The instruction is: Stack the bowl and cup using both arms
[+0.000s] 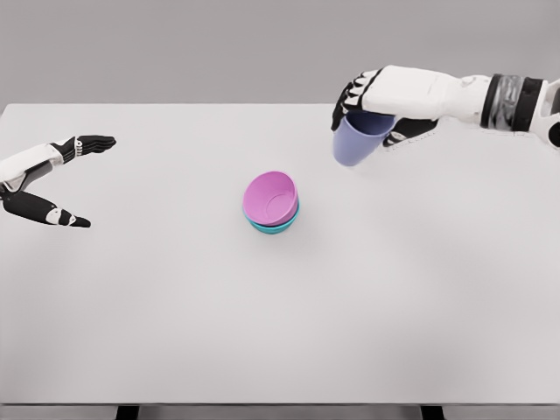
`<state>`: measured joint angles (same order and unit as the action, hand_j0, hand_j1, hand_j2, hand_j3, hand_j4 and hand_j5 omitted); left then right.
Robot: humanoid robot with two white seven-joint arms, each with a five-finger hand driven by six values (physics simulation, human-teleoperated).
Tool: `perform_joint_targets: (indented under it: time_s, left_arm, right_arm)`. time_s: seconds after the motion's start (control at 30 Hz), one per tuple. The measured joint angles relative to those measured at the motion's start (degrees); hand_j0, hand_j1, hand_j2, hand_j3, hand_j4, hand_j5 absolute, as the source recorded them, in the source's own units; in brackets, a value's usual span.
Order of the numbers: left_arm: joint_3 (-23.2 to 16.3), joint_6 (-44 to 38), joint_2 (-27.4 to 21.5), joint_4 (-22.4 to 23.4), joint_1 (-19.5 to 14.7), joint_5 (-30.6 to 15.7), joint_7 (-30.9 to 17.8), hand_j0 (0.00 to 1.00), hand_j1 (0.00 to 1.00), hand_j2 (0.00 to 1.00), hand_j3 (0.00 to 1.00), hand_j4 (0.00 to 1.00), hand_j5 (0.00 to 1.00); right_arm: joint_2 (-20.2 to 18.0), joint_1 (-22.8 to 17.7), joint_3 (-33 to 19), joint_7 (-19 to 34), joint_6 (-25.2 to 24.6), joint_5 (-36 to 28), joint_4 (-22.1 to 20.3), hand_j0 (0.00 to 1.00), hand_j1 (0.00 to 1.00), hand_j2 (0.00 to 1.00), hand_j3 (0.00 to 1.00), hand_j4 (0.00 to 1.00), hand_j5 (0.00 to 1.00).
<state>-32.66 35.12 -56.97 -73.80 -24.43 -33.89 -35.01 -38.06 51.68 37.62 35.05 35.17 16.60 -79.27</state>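
Observation:
A pink bowl (270, 198) sits nested, tilted, in a teal bowl (278, 225) at the middle of the white table (280, 332). My right hand (372, 109) comes in from the upper right and is shut on a lavender cup (356, 140), which hangs above the table, up and to the right of the bowls. At the left edge my left hand (74, 179) is open, fingers spread, holding nothing, well away from the bowls.

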Motion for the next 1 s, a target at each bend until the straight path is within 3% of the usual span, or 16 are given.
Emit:
perform_joint_targets:
  time_s: [0.13,0.3,0.53,0.8,1.0]
  left_arm:
    - [0.01,0.00,0.00,0.01,0.00,0.02,0.00,1.00,1.00,1.00,1.00,1.00,1.00]
    - [0.01,0.00,0.00,0.00,0.00,0.05,0.00,1.00,1.00,1.00,1.00,1.00,1.00]
    - [0.01,0.00,0.00,0.00,0.00,0.07,0.00,1.00,1.00,1.00,1.00,1.00,1.00]
    - [0.01,0.00,0.00,0.01,0.00,0.08,0.00,1.00,1.00,1.00,1.00,1.00,1.00]
    - [0.01,0.00,0.00,0.00,0.00,0.02,0.00,1.00,1.00,1.00,1.00,1.00,1.00]
  right_arm:
    - [0.81,0.35,-0.03,0.01,0.04,-0.43,-3.20,0.65,0.65,0.65,0.65,0.65,0.65]
    - [4.40,0.70,0.00,0.02,0.04,-0.93,-6.00,0.65,0.65,0.65,0.65,0.65,0.65]
    - [8.46,0.44,0.95,0.01,0.03,-1.15,-6.70,0.65,0.65,0.65,0.65,0.65,0.65]
    - [9.10,0.09,4.54,0.00,0.01,-1.18,-8.24,0.65,0.65,0.65,0.65,0.65,0.65]
    - [9.20,0.18,5.77,-0.02,0.00,-0.76,-5.95,0.65,0.65,0.65,0.65,0.65,0.65]
